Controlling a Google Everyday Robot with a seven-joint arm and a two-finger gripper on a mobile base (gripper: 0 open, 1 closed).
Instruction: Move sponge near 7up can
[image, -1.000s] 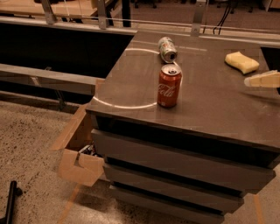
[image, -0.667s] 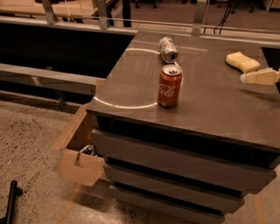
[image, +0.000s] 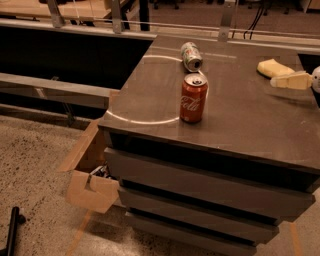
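The sponge (image: 273, 67) lies flat on the table (image: 250, 120) near its far right corner, just beyond the tip of the end effector (image: 281, 82). The two overlap slightly in the view, and I cannot tell whether they touch. The sponge is a pale yellow block with its long side running at a slant, from far left to near right.

The end effector comes in from the right edge of the view and sits low over the table, pointing left. It is pale yellow, close in colour to the sponge, with a rounded white part behind it at the edge of the view. Whether it is apart or together cannot be told from here, and it holds nothing that shows.

The 7up can (image: 191, 56) lies on its side well to the left of the end effector and a little farther back, its silver end turned toward the camera. It is well apart from the sponge. A red can (image: 193, 98) stands upright left of the end effector and nearer the camera, just in front of the 7up can.

A thin white arc is marked on the table around the two cans. The table front shows stacked dark drawers. On the floor far left of and below the end effector, an open cardboard box (image: 90, 187) rests against the table
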